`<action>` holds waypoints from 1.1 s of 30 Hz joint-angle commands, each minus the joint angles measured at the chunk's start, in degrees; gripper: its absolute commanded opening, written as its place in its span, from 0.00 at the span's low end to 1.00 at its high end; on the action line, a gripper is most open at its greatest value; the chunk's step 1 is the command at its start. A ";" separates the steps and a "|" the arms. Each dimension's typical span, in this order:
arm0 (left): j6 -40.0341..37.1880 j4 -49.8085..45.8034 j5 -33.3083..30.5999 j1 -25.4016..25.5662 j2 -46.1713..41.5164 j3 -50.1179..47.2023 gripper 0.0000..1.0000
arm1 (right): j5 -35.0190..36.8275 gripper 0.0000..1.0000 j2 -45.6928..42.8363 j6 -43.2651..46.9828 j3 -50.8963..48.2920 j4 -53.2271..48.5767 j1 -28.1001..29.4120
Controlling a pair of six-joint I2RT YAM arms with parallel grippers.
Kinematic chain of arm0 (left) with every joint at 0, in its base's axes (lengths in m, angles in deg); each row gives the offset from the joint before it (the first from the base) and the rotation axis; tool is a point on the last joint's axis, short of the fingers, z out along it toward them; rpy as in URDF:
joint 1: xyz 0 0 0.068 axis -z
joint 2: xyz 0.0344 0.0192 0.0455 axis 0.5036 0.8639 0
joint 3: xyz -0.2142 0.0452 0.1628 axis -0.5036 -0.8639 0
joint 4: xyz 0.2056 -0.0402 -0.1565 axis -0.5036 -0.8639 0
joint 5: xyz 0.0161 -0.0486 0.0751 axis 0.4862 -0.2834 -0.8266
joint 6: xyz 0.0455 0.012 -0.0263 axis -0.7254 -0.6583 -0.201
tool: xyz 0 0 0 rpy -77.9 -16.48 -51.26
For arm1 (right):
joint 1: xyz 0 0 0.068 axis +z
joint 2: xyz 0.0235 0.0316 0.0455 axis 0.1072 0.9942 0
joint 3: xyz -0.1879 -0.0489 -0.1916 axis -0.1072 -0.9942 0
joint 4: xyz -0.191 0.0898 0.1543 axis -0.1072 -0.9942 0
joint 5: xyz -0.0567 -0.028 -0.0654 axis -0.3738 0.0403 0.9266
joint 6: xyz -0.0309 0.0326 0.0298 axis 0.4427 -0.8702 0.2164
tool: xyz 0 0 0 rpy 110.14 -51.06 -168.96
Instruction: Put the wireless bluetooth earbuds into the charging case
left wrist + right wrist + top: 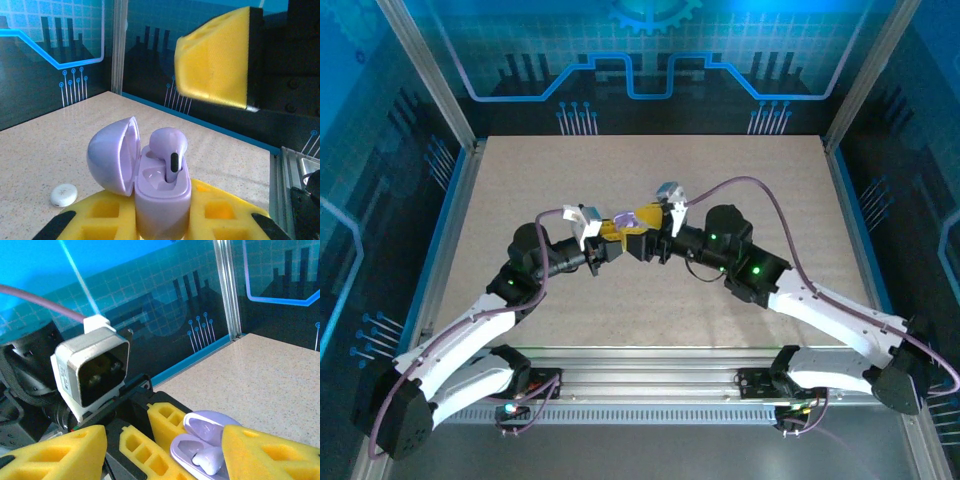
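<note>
My left gripper is shut on the lavender charging case, holding it upright above the table with its lid swung open to the left. A pale lavender earbud stands stem-down in the case's right well; the left well is bare. My right gripper is open, its yellow fingers hanging just above the case and clear of the bud. From the right wrist the case and bud lie between its fingers. Both grippers meet mid-table: left gripper, right gripper.
A small white rounded piece lies on the speckled table left of the case; I cannot tell whether it is an earbud. Blue-rimmed dark walls enclose the table. The left wrist camera sits close to my right gripper.
</note>
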 commanded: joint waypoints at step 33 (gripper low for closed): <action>-8.96 -5.04 5.14 0.58 -3.00 2.12 0.16 | -30.22 0.62 1.59 54.92 8.69 -24.01 -9.03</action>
